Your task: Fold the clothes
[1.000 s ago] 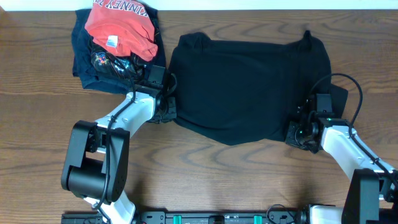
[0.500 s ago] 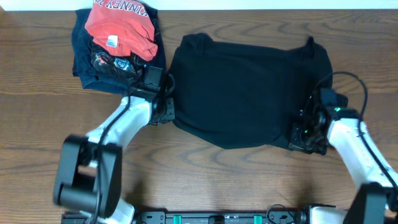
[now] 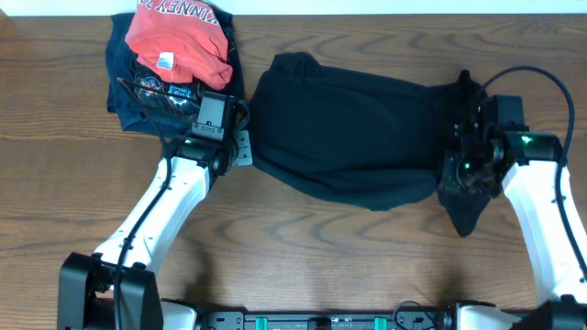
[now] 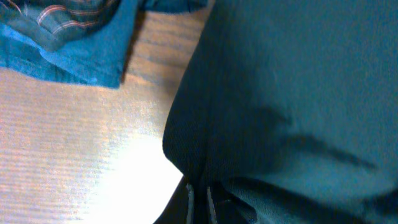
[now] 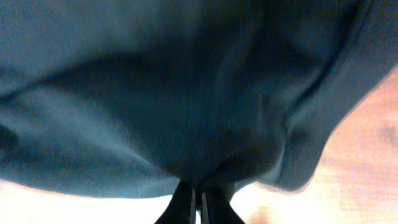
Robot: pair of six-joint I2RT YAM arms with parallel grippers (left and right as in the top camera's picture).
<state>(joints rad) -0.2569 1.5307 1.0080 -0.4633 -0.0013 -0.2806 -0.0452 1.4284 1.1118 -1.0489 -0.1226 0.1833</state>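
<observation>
- The black garment (image 3: 353,137) lies across the upper middle of the frame on the wooden table (image 3: 303,266). It is spread out in a broad sheet, with a loose tail hanging off its right end toward the lower right.
- Your left gripper (image 4: 200,199) is clamped on the garment's left edge. The wrist view shows cloth pinched right at the fingertips, with bare wood beside it.
- Your right gripper (image 5: 199,199) is likewise closed on cloth at the right end, and the fabric drapes out from its tips.
- The step in hand looks like carrying the lower edge over to the upper one. Move both arms together, level and at one pace, so the fold line comes out straight — not skewed.
- Lift high enough for the hanging tail to clear the wood, or it may drag and tuck under.
- Mind the pile in the upper left: the red shirt (image 3: 179,37) on top of the navy shirt (image 3: 128,87) sits just beside your left arm. Steer wide so you don't snag it.
- Let go only once the edges meet and the cloth lies flat.
</observation>
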